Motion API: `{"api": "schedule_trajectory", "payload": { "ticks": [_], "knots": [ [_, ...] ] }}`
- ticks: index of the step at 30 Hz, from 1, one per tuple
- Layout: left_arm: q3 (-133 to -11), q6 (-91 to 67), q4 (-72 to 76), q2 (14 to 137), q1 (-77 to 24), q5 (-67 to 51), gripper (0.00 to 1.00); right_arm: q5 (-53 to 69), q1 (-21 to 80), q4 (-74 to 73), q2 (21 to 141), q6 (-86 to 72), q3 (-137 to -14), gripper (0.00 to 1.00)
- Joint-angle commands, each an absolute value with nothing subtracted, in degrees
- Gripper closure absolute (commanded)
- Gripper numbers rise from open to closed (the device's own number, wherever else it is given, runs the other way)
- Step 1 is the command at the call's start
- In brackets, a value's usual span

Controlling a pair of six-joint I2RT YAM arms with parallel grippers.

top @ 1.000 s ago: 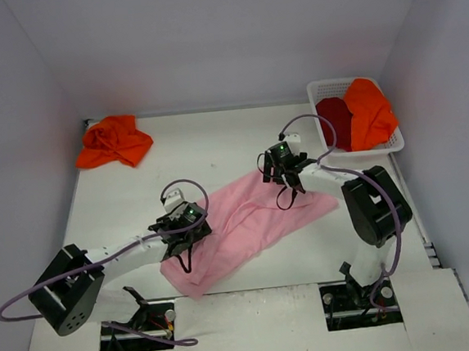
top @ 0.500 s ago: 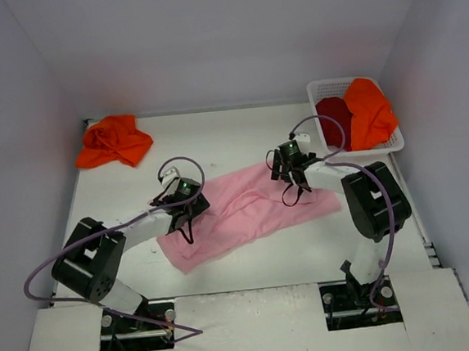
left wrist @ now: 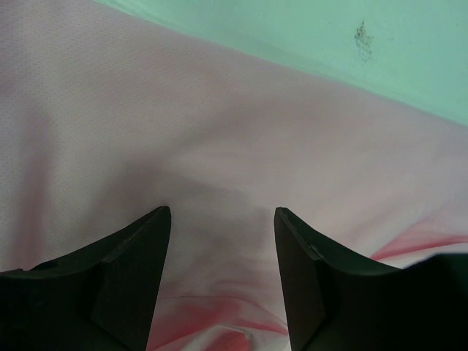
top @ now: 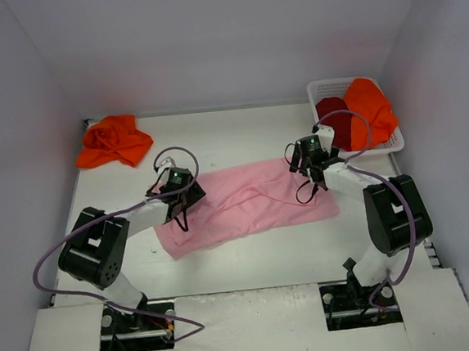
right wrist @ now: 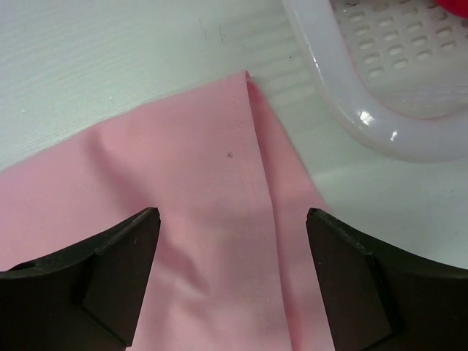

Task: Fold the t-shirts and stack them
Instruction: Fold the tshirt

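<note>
While the left gripper and right gripper stood released, grasping nothing, the light pink t-shirt lay spread beneath both. A white latticed basket sat ahead-right of the right gripper.

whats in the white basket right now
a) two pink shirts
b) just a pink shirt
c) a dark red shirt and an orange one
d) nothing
C: the white basket holds a dark red shirt with an orange shirt beside it, draped over the basket's right side, while the pink shirt lies out on the table.
</note>
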State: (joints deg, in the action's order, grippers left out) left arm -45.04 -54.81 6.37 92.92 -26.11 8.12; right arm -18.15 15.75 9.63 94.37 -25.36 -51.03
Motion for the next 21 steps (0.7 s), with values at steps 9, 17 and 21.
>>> {"api": "schedule_trajectory", "payload": {
  "ticks": [9, 17, 21],
  "knots": [
    [-49.8, -50.9, 4.8, 97.6, -23.2, 4.7, 0.46, -18.6, 16.8, 5.9, 83.9, -26.0, -47.5, 0.22],
    [-50.5, -51.0, 4.3, 97.5, -22.9, 3.7, 0.46, -15.6, 17.0, 3.5, 75.6, -28.3, -41.9, 0.41],
    [-50.2, -50.5, 3.3, 96.5, -22.9, 4.0, 0.46, -14.3, 17.8, 2.7, 75.5, -29.6, -41.3, 0.43]
  ]
}}
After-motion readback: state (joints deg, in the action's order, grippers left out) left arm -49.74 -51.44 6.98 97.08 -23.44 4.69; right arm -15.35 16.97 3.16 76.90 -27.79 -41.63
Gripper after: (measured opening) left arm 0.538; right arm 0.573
